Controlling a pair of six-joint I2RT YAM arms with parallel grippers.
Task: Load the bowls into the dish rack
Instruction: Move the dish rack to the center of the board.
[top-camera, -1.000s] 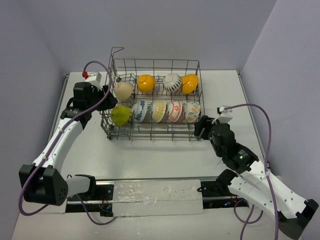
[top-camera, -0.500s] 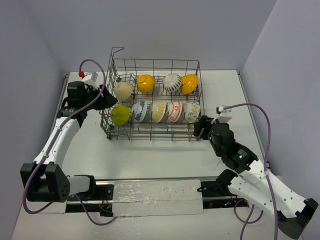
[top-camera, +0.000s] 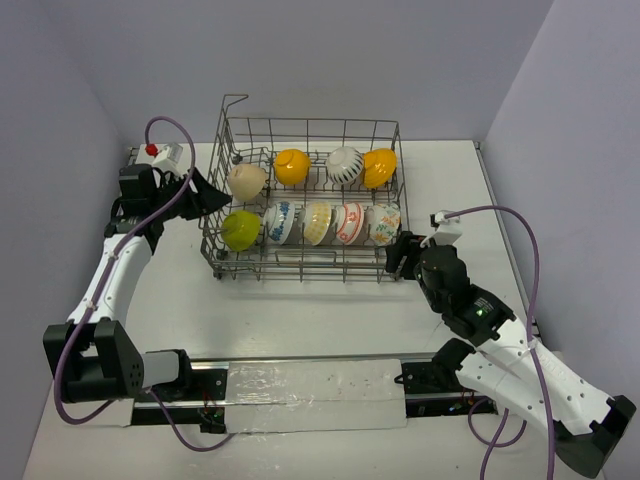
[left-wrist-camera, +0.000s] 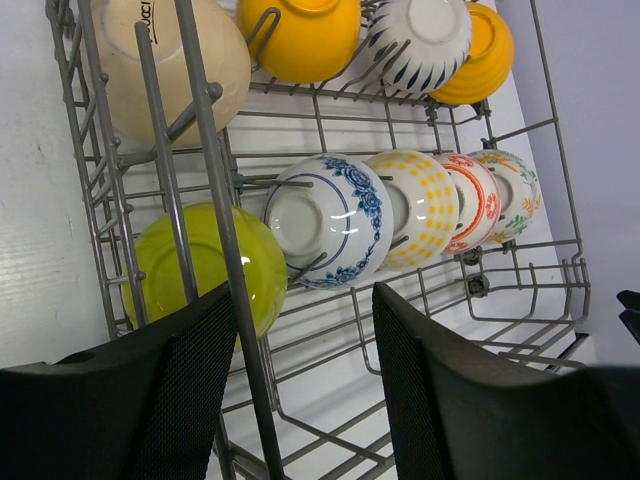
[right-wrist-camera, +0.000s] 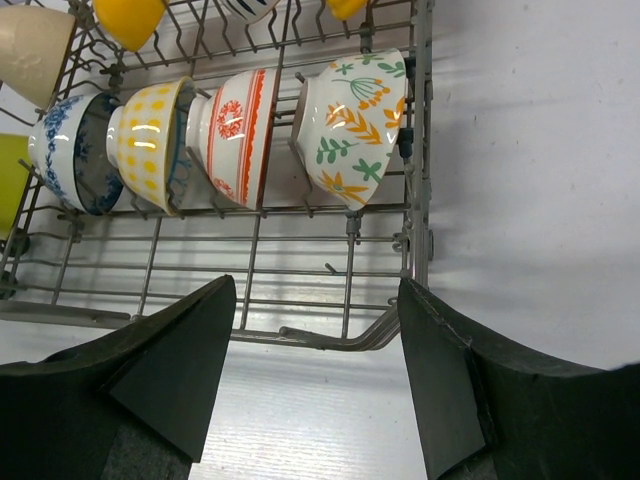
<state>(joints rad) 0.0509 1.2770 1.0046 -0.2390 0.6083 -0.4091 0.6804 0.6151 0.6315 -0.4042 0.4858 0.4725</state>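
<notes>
The grey wire dish rack (top-camera: 310, 121) stands mid-table with several bowls on edge between its tines. The back row holds a tan bowl (top-camera: 246, 181), two orange-yellow bowls (top-camera: 291, 166) and a white striped one (top-camera: 344, 164). In front sit the lime green bowl (left-wrist-camera: 200, 270), the blue-patterned bowl (left-wrist-camera: 325, 220) and the red-and-white bowl (right-wrist-camera: 238, 130). My left gripper (left-wrist-camera: 305, 300) is open and empty at the rack's left side, with a side wire close to one finger. My right gripper (right-wrist-camera: 315, 290) is open and empty just outside the rack's near right corner.
A yellow-dotted bowl (right-wrist-camera: 150, 140) and a floral bowl (right-wrist-camera: 355, 120) also stand in the front row. The rack's raised handle (top-camera: 233, 100) sticks up at its back left corner. Walls close in on the left, back and right of the white table (top-camera: 300, 320).
My left arm has turned its gripper in place beside the tan and lime green bowls at the rack's side. The right arm has barely moved.
</notes>
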